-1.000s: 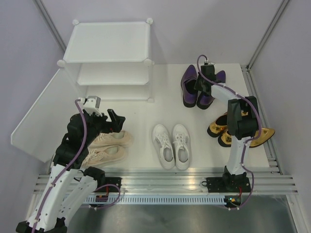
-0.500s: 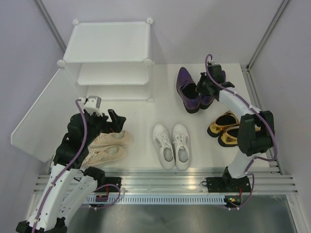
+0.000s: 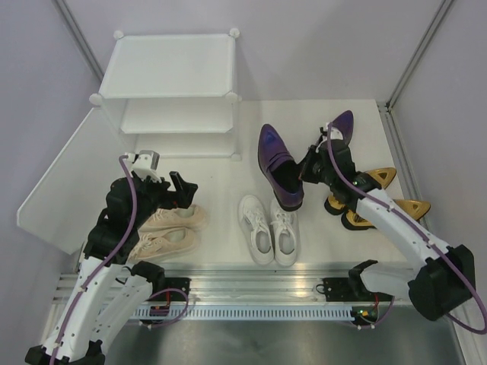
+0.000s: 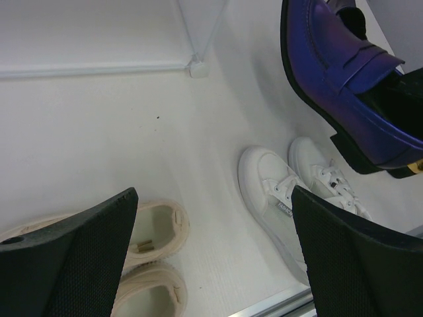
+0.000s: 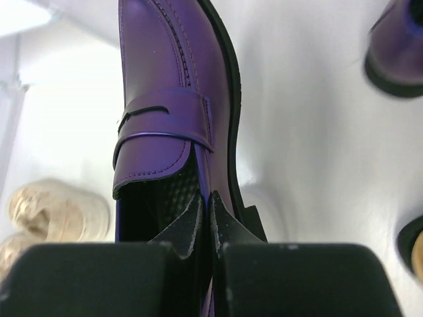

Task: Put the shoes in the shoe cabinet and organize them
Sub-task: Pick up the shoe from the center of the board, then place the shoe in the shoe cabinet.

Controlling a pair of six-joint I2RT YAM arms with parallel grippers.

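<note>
Glossy purple leather catches the eye: one purple loafer point(image 3: 278, 163) hangs over the middle of the tabletop point(image 3: 213, 171), its side wall pinched in the right gripper point(image 5: 205, 208). Its mate point(image 3: 340, 125) lies at 2 o'clock and the pointed gold heels point(image 3: 373, 205) at 3. The translucent white shoe cabinet point(image 3: 171, 65) stands at 11 o'clock, its door point(image 3: 65, 182) swung wide, with every shoe outside it. The left gripper point(image 3: 181, 190) hovers, fingers spread, over the beige sneakers point(image 3: 171, 232) at 8. The white sneakers point(image 3: 268, 228) at 6 carry a side tag point(image 4: 284, 210), too small to read.
</note>
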